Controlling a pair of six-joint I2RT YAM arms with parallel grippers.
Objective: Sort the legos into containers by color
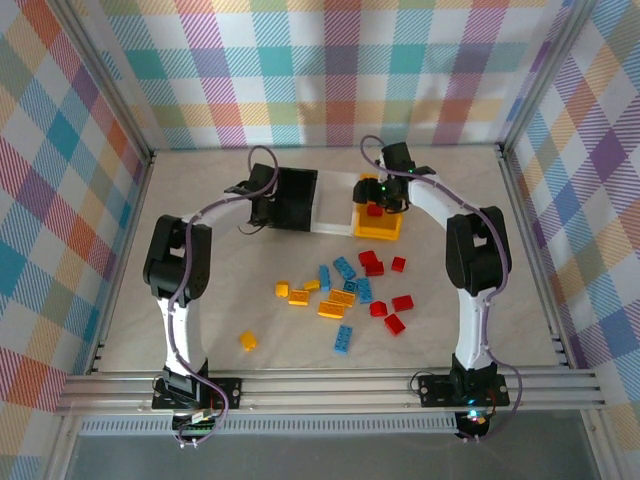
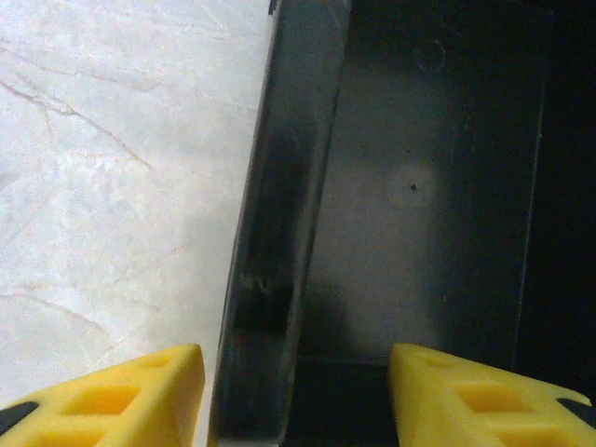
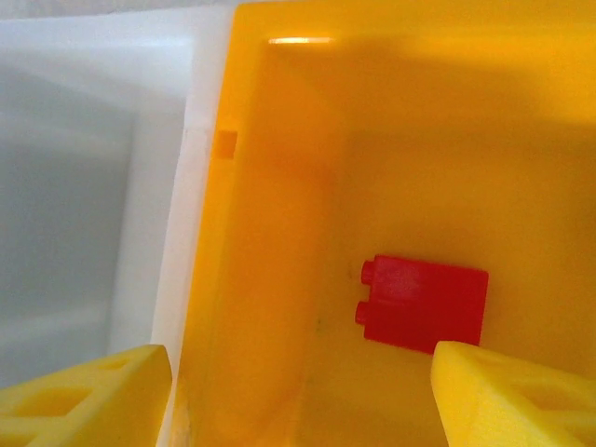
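Note:
The containers stand in a row at the back: a black bin (image 1: 295,195), a white bin (image 1: 335,205) and a yellow-orange bin (image 1: 380,230). One red lego (image 3: 424,303) lies flat on the yellow-orange bin's floor (image 3: 447,168). My right gripper (image 3: 303,400) hangs open above that bin (image 1: 385,195), one finger over the white bin's side, holding nothing. My left gripper (image 2: 296,391) is open and straddles the black bin's left wall (image 2: 279,233), with nothing held. The part of the black bin's floor (image 2: 419,214) in view is bare. Loose legos lie mid-table.
On the table in front of the bins lie red legos (image 1: 403,303), blue legos (image 1: 344,339) and orange legos (image 1: 298,297), with one orange brick (image 1: 248,340) apart at the near left. Plaid walls and metal rails close the table in.

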